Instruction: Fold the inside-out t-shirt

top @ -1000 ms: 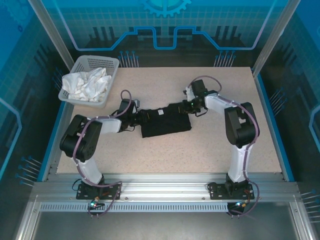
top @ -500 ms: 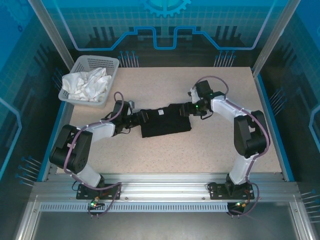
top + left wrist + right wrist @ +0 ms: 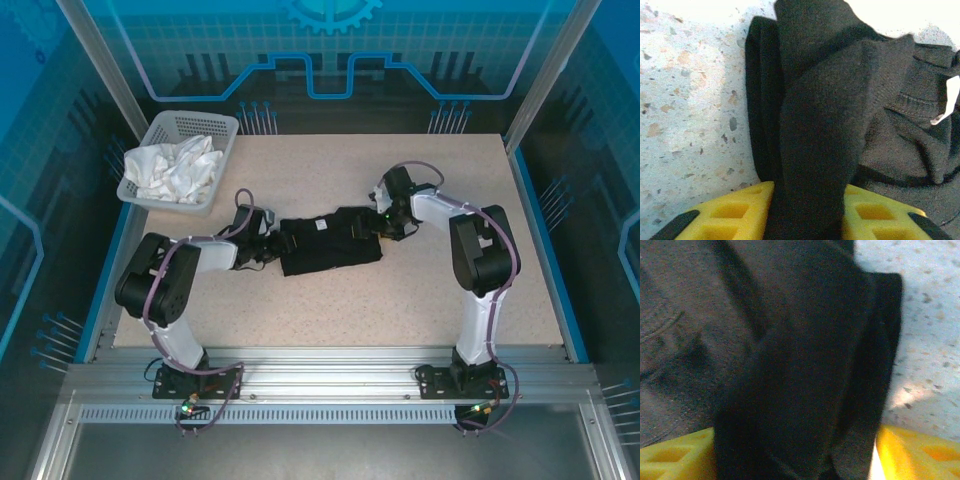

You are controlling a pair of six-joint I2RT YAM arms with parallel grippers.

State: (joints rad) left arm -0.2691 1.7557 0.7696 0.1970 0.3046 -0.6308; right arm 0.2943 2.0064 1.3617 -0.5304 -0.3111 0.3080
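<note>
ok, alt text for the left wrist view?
The left pincer clamps a raised fold of the black t-shirt between its yellow fingers at the bottom of the frame. The speckled table lies to the left, and a white label shows on rumpled fabric at the right edge.

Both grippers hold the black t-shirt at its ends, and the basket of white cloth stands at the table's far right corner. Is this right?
No: the top view shows the basket at the far left corner. The left gripper does hold the t-shirt at one end, but the right gripper is still closing around the other.
</note>
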